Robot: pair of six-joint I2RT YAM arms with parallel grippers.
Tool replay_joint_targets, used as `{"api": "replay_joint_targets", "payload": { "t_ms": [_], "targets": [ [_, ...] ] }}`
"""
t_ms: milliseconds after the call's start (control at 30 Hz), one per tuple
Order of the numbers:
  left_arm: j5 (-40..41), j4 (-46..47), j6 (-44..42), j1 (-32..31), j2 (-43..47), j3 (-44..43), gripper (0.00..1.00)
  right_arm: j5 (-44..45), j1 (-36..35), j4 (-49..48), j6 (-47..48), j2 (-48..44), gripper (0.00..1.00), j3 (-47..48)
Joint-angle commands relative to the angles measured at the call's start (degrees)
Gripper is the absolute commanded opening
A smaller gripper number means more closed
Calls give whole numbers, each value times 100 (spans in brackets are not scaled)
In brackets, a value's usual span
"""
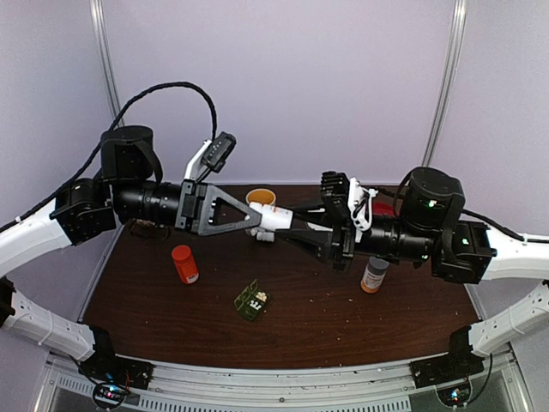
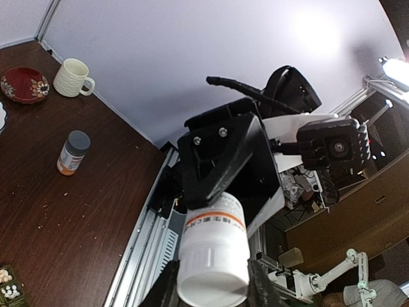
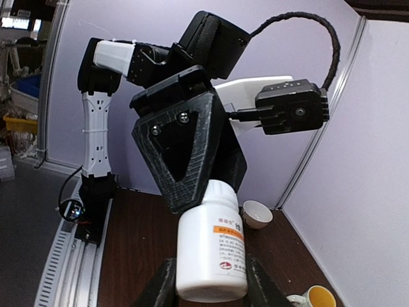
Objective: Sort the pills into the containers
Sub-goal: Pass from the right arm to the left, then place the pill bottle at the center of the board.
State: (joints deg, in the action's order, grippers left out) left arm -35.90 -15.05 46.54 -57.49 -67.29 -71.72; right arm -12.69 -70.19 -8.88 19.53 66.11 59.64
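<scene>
Left pincer cropped, white bottle base hidden

Premises: a robotics test laboratory. Evidence: a dark brown wooden table enclosed by plain pale lilac partition panels on silver metal posts. A slotted aluminium mounting rail runs along its near edge. A cluttered wooden workbench stands beyond.

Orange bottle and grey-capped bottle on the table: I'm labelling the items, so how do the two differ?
The orange bottle has an orange-red cap and body; the grey-capped bottle has a grey cap over a white and orange label. The orange bottle stands left of the green pill box, the grey-capped bottle to its right. Both stand upright and capped.
</scene>
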Motion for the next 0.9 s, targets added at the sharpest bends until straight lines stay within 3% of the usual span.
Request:
{"api": "replay_joint_targets", "payload": {
  "t_ms": [0, 133, 300, 533, 733, 867],
  "targets": [
    [367, -420, -339, 136, 138, -108, 17, 233, 32, -217, -55, -86, 46, -181],
    [1676, -2444, -1236, 293, 262, -490, 16, 422, 32, -515, -170, -227, 61, -490],
    [3339, -4368, -1658, 695, 220, -485, 16, 590, 40, -530, -318, -290, 65, -723],
    [4070, -4381, -2042, 1240, -252, -87, 15, 618, 36, -709, -766, -164, 65, -961],
    [4565, -4303, -2471, 1849, -1425, -698, 12, 1092, 58, -668, -1849, 217, 64, -994],
    [4408, -4225, -2833, 2173, -2304, -1438, 12, 1312, 73, -327, -2552, 415, 64, -956]
  ]
}}
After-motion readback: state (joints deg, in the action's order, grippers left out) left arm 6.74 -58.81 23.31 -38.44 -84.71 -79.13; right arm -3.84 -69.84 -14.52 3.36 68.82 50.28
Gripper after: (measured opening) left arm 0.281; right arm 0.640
